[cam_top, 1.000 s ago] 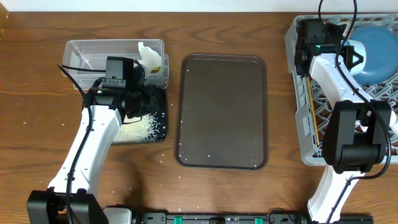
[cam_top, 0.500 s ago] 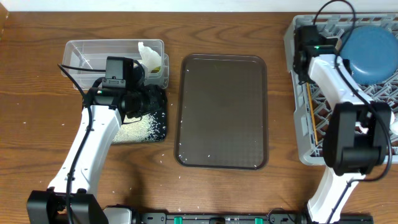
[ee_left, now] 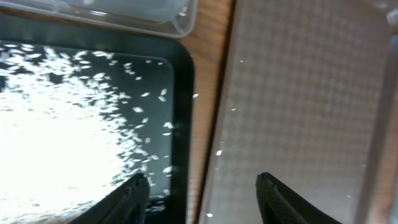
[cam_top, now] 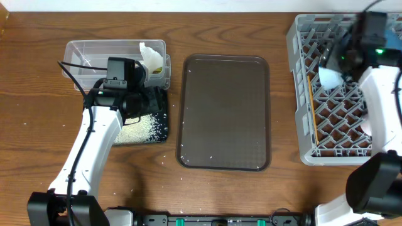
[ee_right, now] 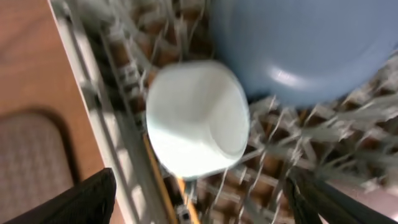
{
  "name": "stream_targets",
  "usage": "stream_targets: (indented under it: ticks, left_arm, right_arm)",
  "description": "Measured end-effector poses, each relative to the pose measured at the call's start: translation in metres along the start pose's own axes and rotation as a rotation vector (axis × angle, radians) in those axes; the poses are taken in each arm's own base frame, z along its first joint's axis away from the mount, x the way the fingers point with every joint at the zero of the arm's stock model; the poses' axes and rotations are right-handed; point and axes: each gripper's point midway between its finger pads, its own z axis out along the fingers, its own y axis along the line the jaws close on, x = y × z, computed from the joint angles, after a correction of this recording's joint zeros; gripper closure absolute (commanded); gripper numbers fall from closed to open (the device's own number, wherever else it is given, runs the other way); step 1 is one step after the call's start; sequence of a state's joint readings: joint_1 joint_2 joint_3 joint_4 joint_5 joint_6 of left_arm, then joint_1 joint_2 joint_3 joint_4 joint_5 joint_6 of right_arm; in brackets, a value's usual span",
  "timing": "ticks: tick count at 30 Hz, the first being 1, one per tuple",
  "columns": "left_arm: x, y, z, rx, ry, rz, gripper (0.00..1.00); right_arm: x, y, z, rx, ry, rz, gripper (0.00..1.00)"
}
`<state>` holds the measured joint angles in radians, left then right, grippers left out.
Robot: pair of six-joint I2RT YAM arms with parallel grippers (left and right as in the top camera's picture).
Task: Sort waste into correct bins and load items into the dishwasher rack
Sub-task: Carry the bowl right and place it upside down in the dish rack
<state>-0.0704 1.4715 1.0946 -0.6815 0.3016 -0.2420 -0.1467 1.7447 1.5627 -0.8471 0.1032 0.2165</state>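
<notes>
In the grey dishwasher rack (cam_top: 301, 88), at the right of the desk (cam_top: 38, 113), one small pale blue bowl (ee_right: 196, 118) sits on the pegs. It is smooth and glossy, with rounded sides. One large dark blue bowl (ee_right: 311, 43) stands just beside it, its glossy curve filling the far part of the right wrist view. Wooden chopsticks (cam_top: 312, 103) lie lengthwise along the rack's left wall; whether one or two, I cannot tell. The right claw (ee_right: 202, 183) hangs over the pale bowl with its fingers spread wide, gripping nothing.

At the left, one black tray (cam_top: 162, 125) holds a heap of white rice grains (cam_top: 139, 130), thick on its left and thinning to scattered specks on its right. Just beyond it, one clear tub (cam_top: 94, 50) holds one crumpled white tissue (cam_top: 149, 55) and one yellow-green wrapper (cam_top: 165, 63) at its right end. The left claw (ee_left: 202, 196) is over the black tray's right edge, fingers parted and empty. One brown serving tray (cam_top: 226, 113) lies between tray and rack, a few stray grains on it.
</notes>
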Motion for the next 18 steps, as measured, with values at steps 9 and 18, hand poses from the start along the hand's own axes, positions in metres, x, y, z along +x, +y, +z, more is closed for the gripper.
stream_targets:
  ticks: [9,18]
  left_arm:
    - [0.029,0.039,-0.023,-0.126,0.093,-0.059,0.35]
    - [0.033,0.050,-0.066,-0.187,-0.079,0.019,0.34]
  right_arm:
    - [0.047,-0.032,-0.001,-0.110,0.235,0.052,0.01]
    - [0.080,-0.033,0.003,-0.152,0.175,0.035,0.01]
